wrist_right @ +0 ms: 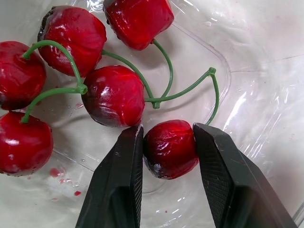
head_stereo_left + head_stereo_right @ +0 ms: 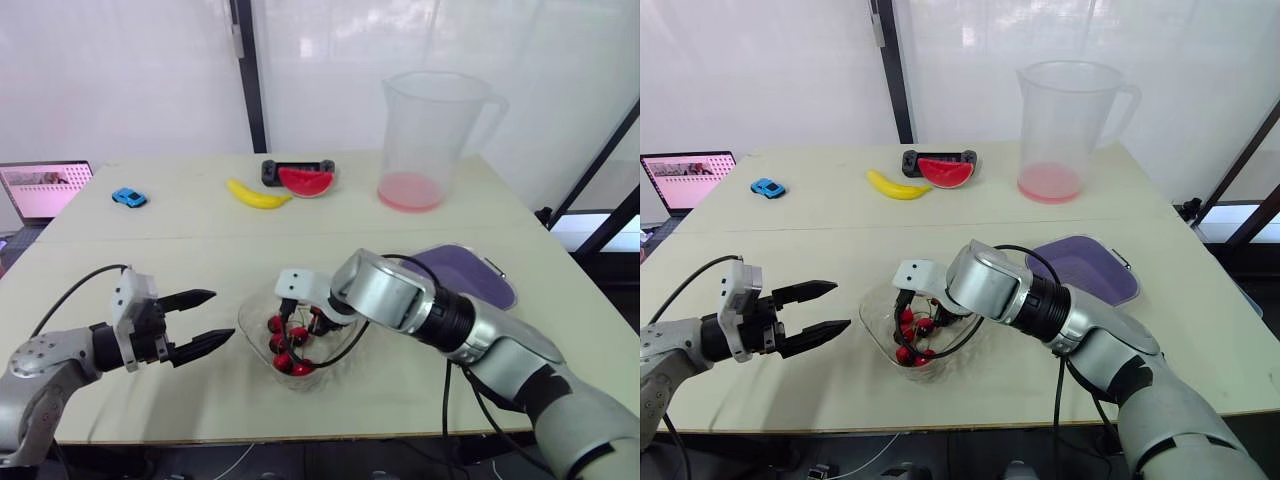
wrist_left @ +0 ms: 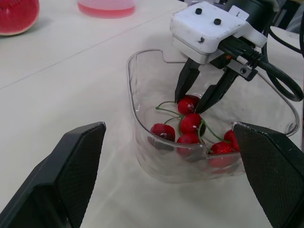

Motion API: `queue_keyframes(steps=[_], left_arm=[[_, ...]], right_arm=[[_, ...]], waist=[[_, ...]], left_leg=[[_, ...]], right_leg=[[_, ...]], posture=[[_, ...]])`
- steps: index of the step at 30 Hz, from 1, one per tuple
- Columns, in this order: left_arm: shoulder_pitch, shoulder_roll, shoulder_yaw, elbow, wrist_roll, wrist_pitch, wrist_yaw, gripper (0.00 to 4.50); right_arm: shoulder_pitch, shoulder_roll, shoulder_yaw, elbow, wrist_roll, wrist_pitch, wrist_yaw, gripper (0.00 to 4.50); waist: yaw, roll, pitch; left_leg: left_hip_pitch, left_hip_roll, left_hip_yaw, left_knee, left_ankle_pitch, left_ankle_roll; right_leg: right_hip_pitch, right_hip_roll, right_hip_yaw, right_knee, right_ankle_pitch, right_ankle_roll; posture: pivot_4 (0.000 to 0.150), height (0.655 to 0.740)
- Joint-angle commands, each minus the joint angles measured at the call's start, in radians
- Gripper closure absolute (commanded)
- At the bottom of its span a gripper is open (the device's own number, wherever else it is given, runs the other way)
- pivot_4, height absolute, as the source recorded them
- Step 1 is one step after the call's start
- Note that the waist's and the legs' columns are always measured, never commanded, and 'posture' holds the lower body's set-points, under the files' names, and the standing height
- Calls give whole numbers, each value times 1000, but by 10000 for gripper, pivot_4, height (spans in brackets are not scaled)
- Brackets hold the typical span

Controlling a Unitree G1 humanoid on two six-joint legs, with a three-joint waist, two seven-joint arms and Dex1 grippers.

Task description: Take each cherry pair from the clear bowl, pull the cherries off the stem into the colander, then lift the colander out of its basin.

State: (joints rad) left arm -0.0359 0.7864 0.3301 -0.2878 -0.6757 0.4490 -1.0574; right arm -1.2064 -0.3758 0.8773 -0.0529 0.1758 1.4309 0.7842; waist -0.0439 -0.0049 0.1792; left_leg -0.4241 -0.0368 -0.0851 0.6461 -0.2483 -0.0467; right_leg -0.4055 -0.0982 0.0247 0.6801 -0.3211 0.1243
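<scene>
A clear bowl (image 2: 249, 318) near the table's front holds several red cherries (image 3: 190, 124) joined in pairs by green stems. My right gripper (image 1: 168, 131) reaches down into the bowl, and its two fingers press on either side of one cherry (image 1: 170, 148), which lies on the bowl's floor. To the bowl's left, my left gripper (image 2: 220, 316) hovers open, pointing at the bowl with nothing between its fingers. The purple colander in its basin (image 2: 478, 276) sits behind my right arm, partly hidden by it.
At the back stand a tall clear pitcher (image 2: 430, 130) with a little pink liquid, a watermelon slice (image 2: 305, 182), a black controller (image 2: 297, 167), a banana (image 2: 257, 195) and a blue toy car (image 2: 128, 197). A laptop (image 2: 45, 188) sits at the far left.
</scene>
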Motion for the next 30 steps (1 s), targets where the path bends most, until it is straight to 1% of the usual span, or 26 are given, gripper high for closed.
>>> queue_keyframes(steps=[1, 2, 4, 6, 11, 14, 17, 19, 21, 23, 25, 27, 30], left_arm=[[-13, 6, 9, -6, 3, -17, 2, 0], [-17, 6, 8, -4, 4, -18, 2, 0], [-23, 4, 4, 1, 7, -19, 2, 0], [-30, 2, 0, 6, 10, -19, 1, 0], [-41, 0, -1, 15, 11, -16, 0, 0], [-62, 0, 8, 29, -3, -5, 2, 0], [-122, -12, 27, 52, -52, 35, 26, 0], [-173, -27, 38, 70, -80, 63, 65, 0], [-244, -47, 53, 109, -104, 97, 131, 0], [-326, -62, 53, 163, -83, 100, 198, 0], [-395, -73, 43, 202, -56, 87, 247, 0], [-451, -85, 30, 220, -39, 75, 286, 0], [-527, -105, 12, 241, -17, 71, 330, 0]], right_arm=[[-26, -3, -13, -23, 6, -7, -8, 32757], [-27, -5, -13, -24, 7, -9, -9, 32757], [-27, -8, -15, -26, 8, -11, -11, 38044], [-29, -10, -20, -33, 13, -9, -9, 41892], [-45, -52, -53, -100, 45, 18, 12, 41892], [-61, -98, -116, -158, 86, 25, 39, 41892], [-68, -160, -214, -224, 130, -8, 74, 41892], [-40, -146, -324, -229, 141, -98, 60, 41892], [4, -132, -427, -215, 120, -262, 24, 41892], [56, -153, -490, -225, 90, -417, 5, 41892], [108, -137, -555, -224, 55, -556, -55, 41892], [146, -110, -598, -212, 25, -637, -121, 41892], [193, -116, -587, -209, -28, -747, -132, 41892]], waist=[[0, 0, 0], [0, 0, 0], [0, 0, 0], [0, 0, 0], [1, 0, 0], [1, 0, 0], [3, 0, 0], [2, 0, 0], [1, 0, 0], [3, -1, 0], [4, -2, -1], [2, -2, -1], [0, -2, -1]], left_leg=[[0, 0, 0, 0, 0, 0], [0, 0, 0, 0, 0, 0], [0, 0, 0, 0, 0, 0], [0, 0, 0, 0, 0, 0], [0, 0, 0, 0, 0, 0], [0, 0, 0, 0, 0, 0], [-1, 0, 0, 0, 0, 0], [-1, 0, 0, 1, 0, 0], [-1, 0, 0, 1, 0, 0], [-1, 0, 0, 1, 0, 0], [-1, -1, 0, 2, 0, 0], [-1, -1, 1, 2, 0, 0], [-1, -1, 1, 1, 2, -3]], right_leg=[[0, 0, 0, 0, 0, 0], [0, 0, 0, 0, 0, 0], [0, 0, 0, 0, 0, 0], [0, 0, 0, 0, 0, 0], [0, 0, 0, 0, 0, 0], [0, 0, 0, 0, 0, 0], [0, 0, 0, 0, 0, 0], [0, 0, 0, 0, 0, 0], [0, 0, 0, 0, 0, 0], [0, 1, -1, 1, 0, 0], [0, 0, -1, 1, 0, 0], [0, 0, 0, 1, 0, 0], [0, 0, -1, 2, 0, 0]], posture=[[1500, 7400], [1500, 7400], [1500, 7400], [1500, 7400], [1500, 7400], [1500, 7400], [1500, 7400], [1500, 7400], [1500, 7400], [1500, 7400], [1500, 7400], [1500, 7400], [1500, 7400]])
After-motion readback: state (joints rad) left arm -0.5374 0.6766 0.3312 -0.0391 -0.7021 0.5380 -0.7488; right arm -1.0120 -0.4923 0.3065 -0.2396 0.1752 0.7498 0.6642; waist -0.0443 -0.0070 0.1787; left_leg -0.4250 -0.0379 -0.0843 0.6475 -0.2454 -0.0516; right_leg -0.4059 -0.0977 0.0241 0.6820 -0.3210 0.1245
